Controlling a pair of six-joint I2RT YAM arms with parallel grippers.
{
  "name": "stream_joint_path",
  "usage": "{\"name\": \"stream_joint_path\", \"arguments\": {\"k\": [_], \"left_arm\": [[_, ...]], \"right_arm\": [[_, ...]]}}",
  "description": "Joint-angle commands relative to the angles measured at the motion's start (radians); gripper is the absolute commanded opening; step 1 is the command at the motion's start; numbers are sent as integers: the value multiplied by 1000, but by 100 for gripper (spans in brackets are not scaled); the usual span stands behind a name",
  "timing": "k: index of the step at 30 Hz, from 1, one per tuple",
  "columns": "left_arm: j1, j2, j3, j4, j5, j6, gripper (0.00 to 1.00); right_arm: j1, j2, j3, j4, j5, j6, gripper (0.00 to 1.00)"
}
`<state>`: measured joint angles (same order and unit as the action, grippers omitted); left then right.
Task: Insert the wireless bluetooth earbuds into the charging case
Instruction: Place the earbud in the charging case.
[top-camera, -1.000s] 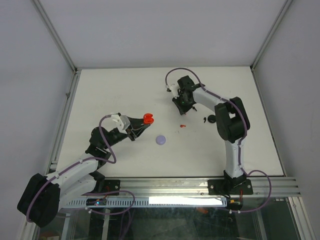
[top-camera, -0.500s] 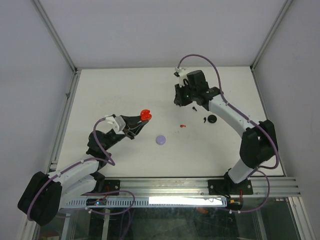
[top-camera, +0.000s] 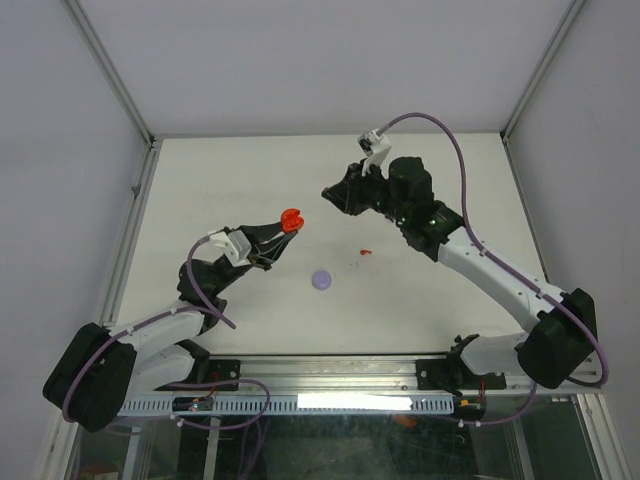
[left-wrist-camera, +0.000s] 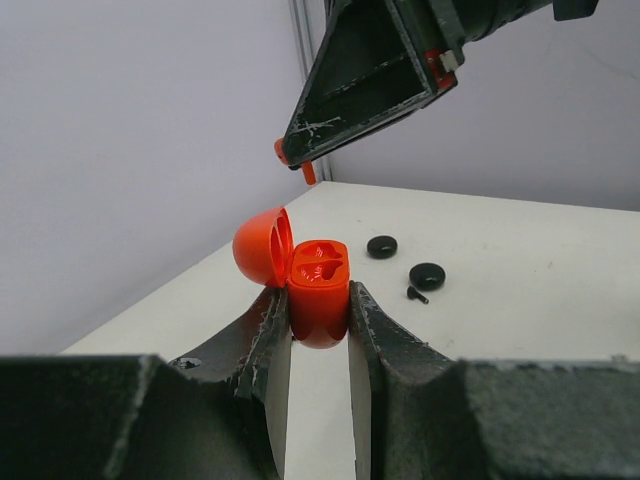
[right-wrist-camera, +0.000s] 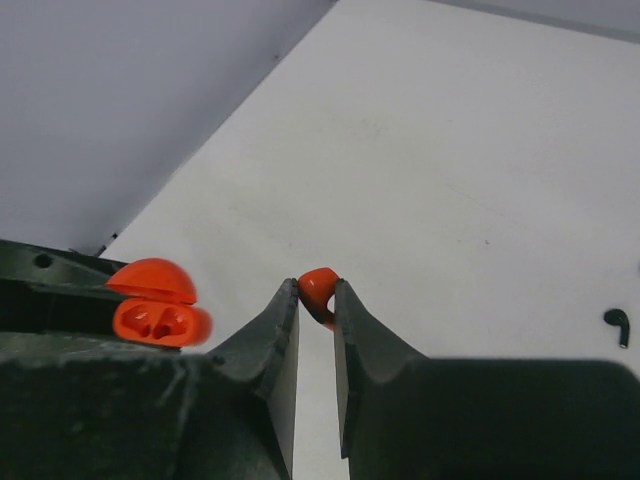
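Charging case (left-wrist-camera: 318, 290), red with its lid hinged open, is held upright above the white bench (top-camera: 230, 170). The left pincer (top-camera: 286, 228) is clamped on its lower body. The right pincer (top-camera: 328, 192), near the case but apart from it, is pinched together on a red earbud (right-wrist-camera: 318, 284). On the bench lie a lilac disc (top-camera: 322, 280), two black discs (left-wrist-camera: 427, 275), a second red earbud (top-camera: 366, 252) and two black earbuds (right-wrist-camera: 618, 322).

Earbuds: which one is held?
The red earbud pinched in the right gripper; the other red one and the two black ones lie on the table.
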<state>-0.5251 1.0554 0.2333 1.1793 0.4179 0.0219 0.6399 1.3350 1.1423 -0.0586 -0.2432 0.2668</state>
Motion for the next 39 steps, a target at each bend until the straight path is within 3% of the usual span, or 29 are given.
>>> {"name": "stream_joint_path", "arguments": {"k": [1, 9, 18, 39], "left_arm": [[-13, 24, 37, 153, -13, 36, 4], [-13, 43, 52, 206, 2, 54, 6], [-13, 55, 58, 255, 17, -4, 6], [-13, 57, 60, 281, 34, -31, 6]], "right_arm": [[47, -93, -59, 238, -34, 78, 13], [106, -175, -178, 452, -98, 140, 12], [152, -142, -208, 594, -147, 165, 12], [188, -68, -166, 592, -156, 160, 12]]}}
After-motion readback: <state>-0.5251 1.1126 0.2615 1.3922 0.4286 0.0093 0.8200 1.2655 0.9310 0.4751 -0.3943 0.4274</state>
